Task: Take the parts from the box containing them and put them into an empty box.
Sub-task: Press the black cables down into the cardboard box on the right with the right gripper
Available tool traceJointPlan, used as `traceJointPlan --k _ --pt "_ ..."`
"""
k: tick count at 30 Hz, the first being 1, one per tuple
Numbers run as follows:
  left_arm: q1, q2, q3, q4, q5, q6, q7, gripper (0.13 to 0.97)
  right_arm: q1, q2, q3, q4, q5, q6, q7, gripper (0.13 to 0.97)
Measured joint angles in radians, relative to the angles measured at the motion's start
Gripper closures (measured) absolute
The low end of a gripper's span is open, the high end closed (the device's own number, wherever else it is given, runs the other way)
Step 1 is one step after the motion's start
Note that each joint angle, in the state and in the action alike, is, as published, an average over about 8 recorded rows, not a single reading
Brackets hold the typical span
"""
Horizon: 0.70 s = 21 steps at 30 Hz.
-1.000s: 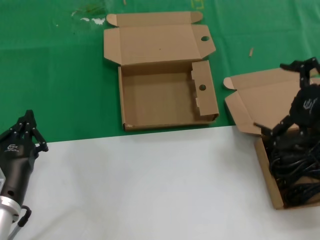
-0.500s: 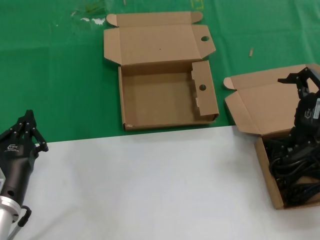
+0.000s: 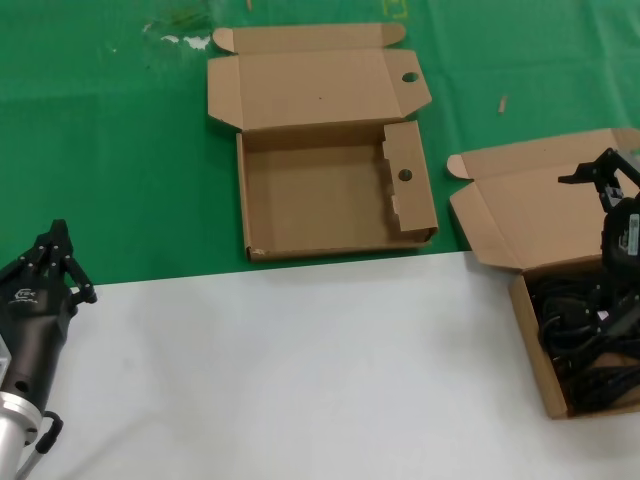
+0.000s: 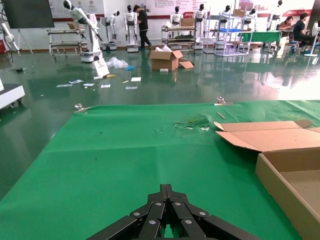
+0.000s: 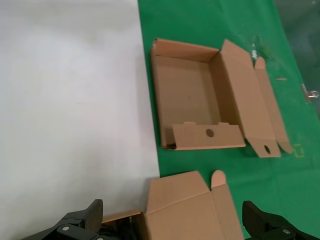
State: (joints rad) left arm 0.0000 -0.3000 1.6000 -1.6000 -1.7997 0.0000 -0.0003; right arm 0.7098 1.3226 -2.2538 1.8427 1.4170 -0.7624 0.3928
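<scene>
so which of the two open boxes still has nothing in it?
The wide shallow box on the green cloth, with round holes in its lid tab and divider. The narrower box under the right gripper holds black cables.

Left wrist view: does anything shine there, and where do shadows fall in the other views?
Left wrist view: the glossy floor mirrors the lights; the green cloth beyond the left gripper is matte. Head view: soft shade lines the empty box inside; the parts read as one dark mass. Right wrist view: the white tabletop is evenly lit, no glare, beyond the open right gripper.
</scene>
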Motion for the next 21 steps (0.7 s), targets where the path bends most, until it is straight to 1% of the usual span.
traceJointPlan --k 5,10,21 --pt "0.000 0.000 0.000 0.000 0.000 0.000 0.000 0.957 -0.045 -0.030 0.084 -0.012 -0.002 -0.078 -0.028 0.129" --pt "0.000 0.000 0.000 0.000 0.000 0.000 0.000 0.957 -0.103 -0.046 0.151 -0.023 -0.008 -0.121 -0.049 0.129" --pt "0.000 0.000 0.000 0.000 0.000 0.000 0.000 0.957 -0.240 -0.023 0.274 -0.035 -0.006 -0.169 -0.081 0.129"
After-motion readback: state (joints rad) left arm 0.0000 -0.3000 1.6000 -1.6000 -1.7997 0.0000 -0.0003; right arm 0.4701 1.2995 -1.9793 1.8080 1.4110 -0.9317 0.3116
